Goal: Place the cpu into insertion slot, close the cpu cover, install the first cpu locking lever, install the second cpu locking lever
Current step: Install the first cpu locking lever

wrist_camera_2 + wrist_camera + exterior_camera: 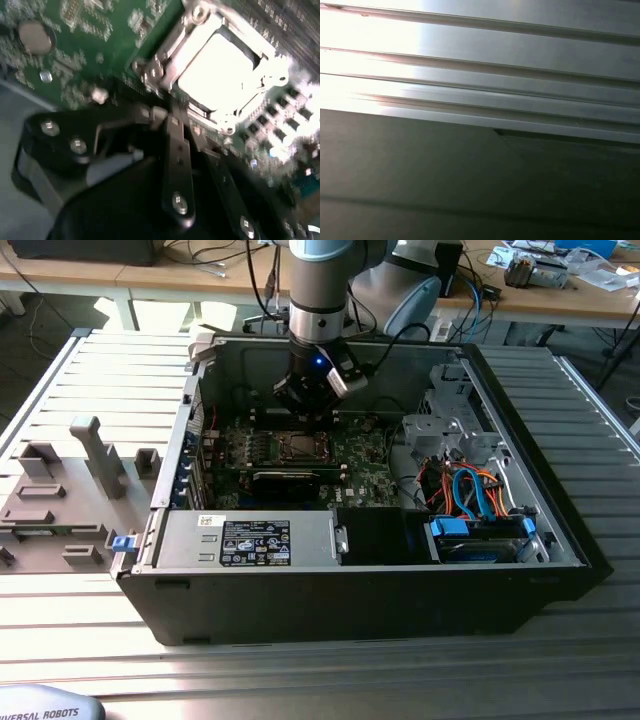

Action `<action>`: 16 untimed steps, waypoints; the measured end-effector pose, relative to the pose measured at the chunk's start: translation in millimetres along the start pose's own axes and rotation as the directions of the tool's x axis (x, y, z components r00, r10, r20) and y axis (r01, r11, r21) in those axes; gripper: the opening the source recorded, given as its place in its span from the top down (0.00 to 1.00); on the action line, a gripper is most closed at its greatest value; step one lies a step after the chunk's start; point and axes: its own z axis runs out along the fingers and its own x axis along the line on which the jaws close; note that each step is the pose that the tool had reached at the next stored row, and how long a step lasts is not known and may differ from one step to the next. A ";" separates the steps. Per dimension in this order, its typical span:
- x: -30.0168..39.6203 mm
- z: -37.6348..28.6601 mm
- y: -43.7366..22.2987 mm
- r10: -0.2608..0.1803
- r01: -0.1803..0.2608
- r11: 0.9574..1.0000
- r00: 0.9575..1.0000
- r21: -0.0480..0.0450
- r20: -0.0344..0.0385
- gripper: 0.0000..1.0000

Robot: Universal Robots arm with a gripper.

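Tool (172, 117), fingers seemingly pressed together and holding nothing, hangs just beside the socket's edge. Beyond it the cpu (217, 70) already lies seated, the cpu cover (165, 65) framing it, apparently closed, so I judge the levers are in hand; a lever needs a precise hook and press. Farther out, the computer case (350, 600) rests on a ribbed metal table (120, 350), benches behind.

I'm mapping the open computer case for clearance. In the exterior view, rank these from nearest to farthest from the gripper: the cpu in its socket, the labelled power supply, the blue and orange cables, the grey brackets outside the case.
1. The cpu, directly below the gripper.
2. Power supply, along the case's front edge.
3. Blue and orange cables, toward the exterior view's right; close to the power supply's rank, hard to call.
4. Grey brackets, outside the case on the exterior view's left.
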 end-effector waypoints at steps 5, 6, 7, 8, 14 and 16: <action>-1.2 -1.0 0.1 0.000 0.000 1.000 1.000 0.000 0.001 0.89; -1.4 -2.0 0.3 0.000 0.000 1.000 1.000 -0.001 0.002 0.89; -1.2 -4.0 0.1 0.000 0.000 1.000 1.000 0.001 0.000 0.89; -1.1 -5.9 -0.1 0.000 0.000 1.000 1.000 0.003 0.000 0.89; -1.0 -10.7 -0.3 0.000 0.000 1.000 1.000 0.006 0.000 0.89; -1.1 -9.8 -0.2 0.000 0.000 1.000 1.000 0.006 0.000 0.89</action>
